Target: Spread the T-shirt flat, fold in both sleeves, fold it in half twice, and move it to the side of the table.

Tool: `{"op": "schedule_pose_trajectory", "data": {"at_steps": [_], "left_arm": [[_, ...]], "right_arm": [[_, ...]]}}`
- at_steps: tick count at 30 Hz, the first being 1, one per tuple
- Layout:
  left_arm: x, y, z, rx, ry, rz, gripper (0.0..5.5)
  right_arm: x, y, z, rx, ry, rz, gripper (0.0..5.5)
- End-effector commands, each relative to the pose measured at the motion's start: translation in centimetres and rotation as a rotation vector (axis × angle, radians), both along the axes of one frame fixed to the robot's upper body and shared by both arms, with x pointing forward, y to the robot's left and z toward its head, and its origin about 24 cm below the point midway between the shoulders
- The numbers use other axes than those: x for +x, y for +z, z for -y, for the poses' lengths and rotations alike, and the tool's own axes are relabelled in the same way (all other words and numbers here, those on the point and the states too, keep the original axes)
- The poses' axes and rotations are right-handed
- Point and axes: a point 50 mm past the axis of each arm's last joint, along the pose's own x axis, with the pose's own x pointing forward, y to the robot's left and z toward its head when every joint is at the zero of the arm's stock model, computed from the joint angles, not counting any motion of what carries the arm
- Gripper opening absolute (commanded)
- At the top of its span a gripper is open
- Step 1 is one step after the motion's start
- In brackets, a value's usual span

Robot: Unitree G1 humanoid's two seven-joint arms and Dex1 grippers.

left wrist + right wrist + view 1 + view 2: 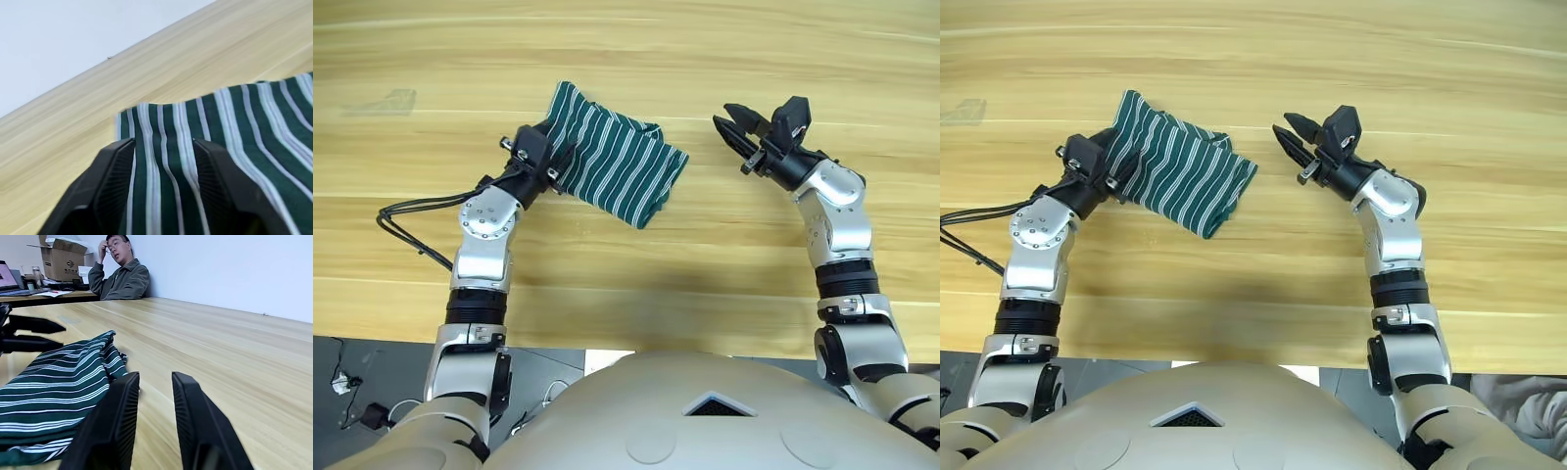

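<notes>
T-shirt (617,162), folded into a green striped bundle, lies on the wooden table (705,59); left gripper (556,162) pinches its left edge, right gripper (759,119) hangs spread, near its right side, not touching

Left gripper (162,143): black fingers, ribbed inner pads.
Right gripper (759,119): black, two tapered fingers.
Arm shells (484,245): silver behind each pincer, black joint bands, round screwed caps.
Cables (431,203): black, looping behind left pincer.
</notes>
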Motion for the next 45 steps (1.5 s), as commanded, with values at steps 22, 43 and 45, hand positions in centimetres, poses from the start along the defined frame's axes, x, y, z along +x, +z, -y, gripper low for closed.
{"op": "schedule_pose_trajectory", "data": {"at_steps": [22,43,45], "left_arm": [[-1.9,6.8,0.7,-0.255,0.285,0.417,2.76],[-2.6,5.6,1.6,-0.264,0.266,0.35,2.76],[-2.4,5.5,1.9,-0.263,0.258,0.349,2.76]], "right_arm": [[5.6,-4.4,-10.0,-1.012,0.177,0.171,1.22],[2.0,-1.5,17.3,-0.564,-0.797,-0.025,1.22],[3.6,1.7,16.0,-0.466,-0.791,0.187,1.22]]}}
